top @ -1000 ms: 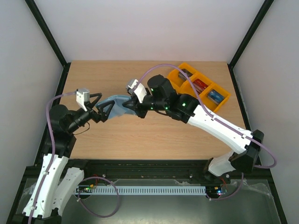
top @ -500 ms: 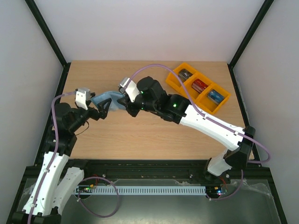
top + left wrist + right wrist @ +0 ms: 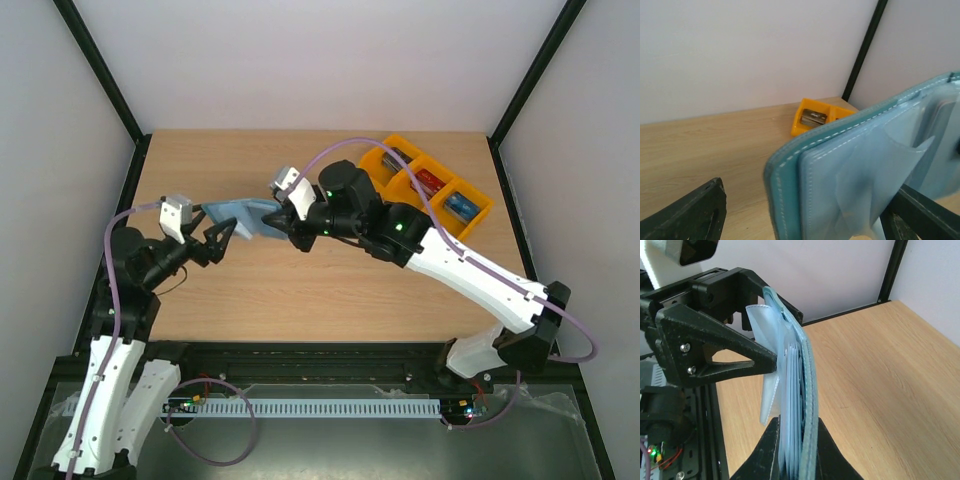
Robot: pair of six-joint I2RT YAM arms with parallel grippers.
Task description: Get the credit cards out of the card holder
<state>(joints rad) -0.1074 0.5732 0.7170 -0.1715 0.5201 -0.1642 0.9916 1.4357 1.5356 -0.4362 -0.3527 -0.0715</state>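
Note:
The teal-blue card holder (image 3: 240, 213) is held on edge above the table, its clear pockets fanned out. My right gripper (image 3: 285, 217) is shut on its right end; in the right wrist view (image 3: 797, 455) both fingers pinch the stacked pockets (image 3: 790, 390). My left gripper (image 3: 218, 240) is open and straddles its left end; in the left wrist view (image 3: 802, 215) the holder (image 3: 850, 170) fills the gap, and one finger (image 3: 740, 360) touches a clear flap. I cannot make out any cards inside it. Dark grey (image 3: 398, 158), red (image 3: 430, 183) and blue (image 3: 460, 205) cards lie in the tray.
An orange three-compartment tray (image 3: 470, 225) stands at the back right of the wooden table, also seen in the left wrist view (image 3: 797, 127). Black frame posts stand at the table's corners. White walls close in the back and sides.
The right arm swung the card holder left, then a little back to the right. The left gripper stayed open around the holder's left end, shifting slightly left.

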